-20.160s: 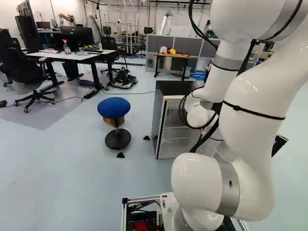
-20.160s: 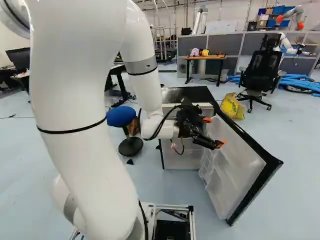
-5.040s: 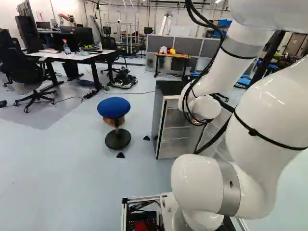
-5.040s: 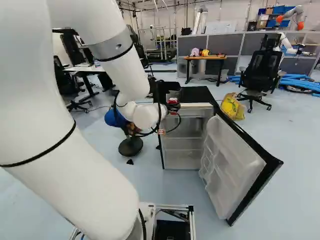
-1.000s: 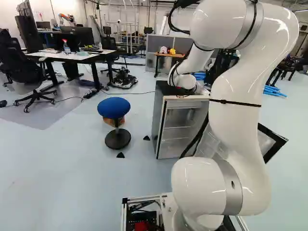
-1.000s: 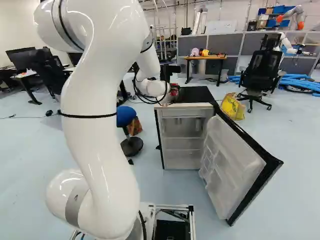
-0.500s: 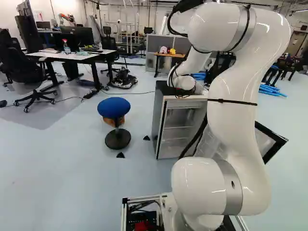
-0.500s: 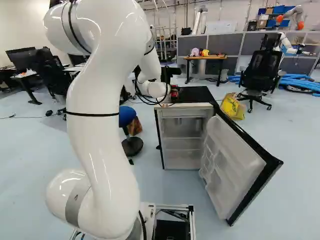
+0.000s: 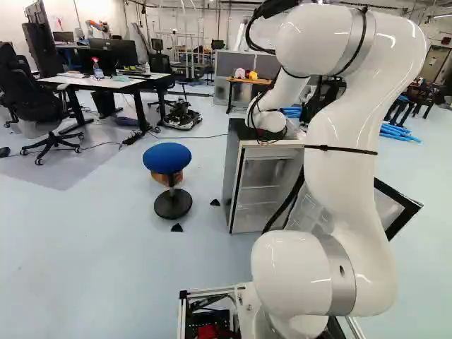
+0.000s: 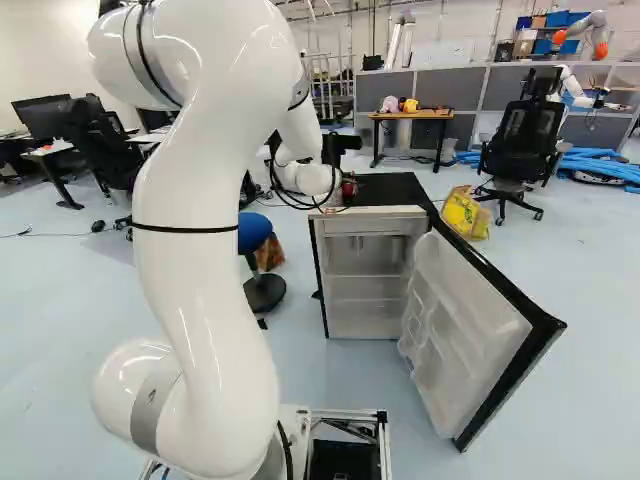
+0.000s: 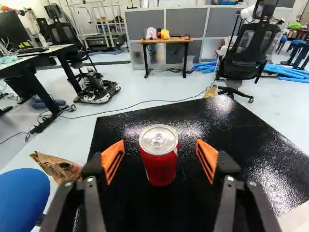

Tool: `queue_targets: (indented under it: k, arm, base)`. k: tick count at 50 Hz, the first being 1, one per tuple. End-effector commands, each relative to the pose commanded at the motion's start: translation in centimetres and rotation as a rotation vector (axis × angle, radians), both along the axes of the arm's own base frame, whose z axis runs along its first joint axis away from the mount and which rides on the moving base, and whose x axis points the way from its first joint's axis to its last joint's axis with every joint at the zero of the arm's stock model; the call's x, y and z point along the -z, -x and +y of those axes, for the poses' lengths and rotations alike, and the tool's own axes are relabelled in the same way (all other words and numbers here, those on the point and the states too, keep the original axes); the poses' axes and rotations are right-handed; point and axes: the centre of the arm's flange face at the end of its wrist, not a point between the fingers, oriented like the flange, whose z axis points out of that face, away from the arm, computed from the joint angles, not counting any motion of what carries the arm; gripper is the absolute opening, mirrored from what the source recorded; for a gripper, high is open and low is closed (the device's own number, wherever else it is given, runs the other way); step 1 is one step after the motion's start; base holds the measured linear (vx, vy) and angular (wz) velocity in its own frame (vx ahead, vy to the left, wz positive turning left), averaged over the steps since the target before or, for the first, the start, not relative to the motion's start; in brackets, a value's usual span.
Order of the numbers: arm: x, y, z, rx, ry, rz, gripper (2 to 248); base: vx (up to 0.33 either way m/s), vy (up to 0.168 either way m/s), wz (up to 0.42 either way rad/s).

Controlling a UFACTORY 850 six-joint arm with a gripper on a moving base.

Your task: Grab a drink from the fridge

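Behind the arm's wrist in the right base view, a black part of my gripper (image 10: 340,146) shows above the fridge top, its fingertips hidden. In the wrist view the gripper (image 11: 160,162) stands open, an orange pad to either side of a red can (image 11: 160,166) with a silver lid. Gaps separate both pads from the can, which is upright on the fridge's glossy black top (image 11: 130,123). The small fridge (image 10: 365,290) has its door (image 10: 465,330) swung wide open, showing shelves and a pale door lining.
A blue stool (image 9: 167,159) stands beside the fridge, with a brown bag (image 11: 58,166) near it. Farther back are a yellow bag (image 10: 465,212), a black chair (image 10: 520,145), a wooden table (image 10: 410,115), blue tubes (image 10: 600,165) and another robot (image 10: 575,88).
Compared with five seconds ago, my arm has gone from in front of the fridge to over its top. During the last second it has shifted only slightly. The base has stayed put.
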Motion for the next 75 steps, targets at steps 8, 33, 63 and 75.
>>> queue_targets:
  k: [8,33,63,75]
  arm:
    - [-0.2,1.2,0.3,0.000,-0.001,0.008,247]
    - [-1.2,6.2,0.1,0.019,-0.005,0.024,247]
    - [-3.2,12.1,-2.2,0.082,-0.050,0.163,247]
    - [-3.8,14.5,-3.3,0.114,-0.074,0.226,247]
  base:
    - [0.000,0.000,0.000]
    - [0.000,0.000,0.000]
    - [0.000,0.000,0.000]
    - [0.000,0.000,0.000]
